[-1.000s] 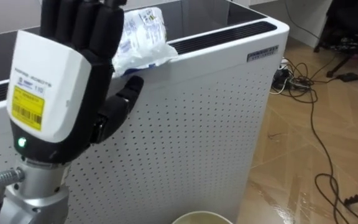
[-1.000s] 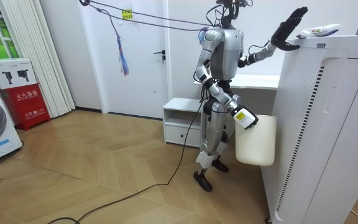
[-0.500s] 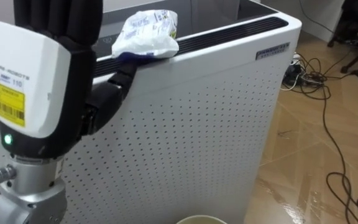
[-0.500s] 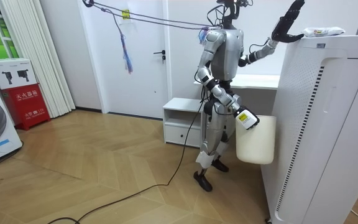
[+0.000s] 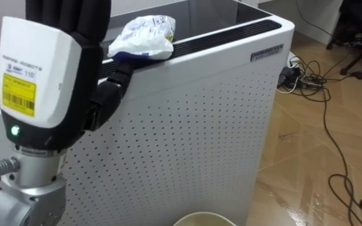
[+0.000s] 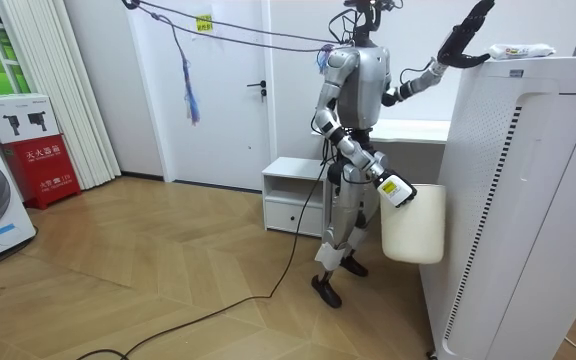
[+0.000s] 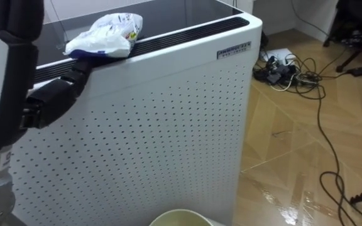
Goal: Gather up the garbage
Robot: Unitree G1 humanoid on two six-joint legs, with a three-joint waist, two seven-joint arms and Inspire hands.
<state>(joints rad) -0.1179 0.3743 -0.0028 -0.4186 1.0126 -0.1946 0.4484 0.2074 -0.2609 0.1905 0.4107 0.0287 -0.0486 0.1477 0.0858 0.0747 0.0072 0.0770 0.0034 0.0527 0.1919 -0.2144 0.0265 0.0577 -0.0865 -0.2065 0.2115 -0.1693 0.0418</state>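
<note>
Left eye view: left hand (image 5: 43, 81) raised against the white perforated appliance (image 5: 200, 125), fingers (image 5: 74, 16) straight and open, thumb tip at the crumpled white wrapper (image 5: 142, 37) lying on the appliance's top edge. Room view: right hand (image 6: 392, 190) at the cream bin (image 6: 413, 225), grip unreadable.

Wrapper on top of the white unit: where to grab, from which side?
I'd pinch the puffed near end of the wrapper, at the front edge of the unit, from the front and above: it lies crumpled there, and the open left hand is beside that end.
</note>
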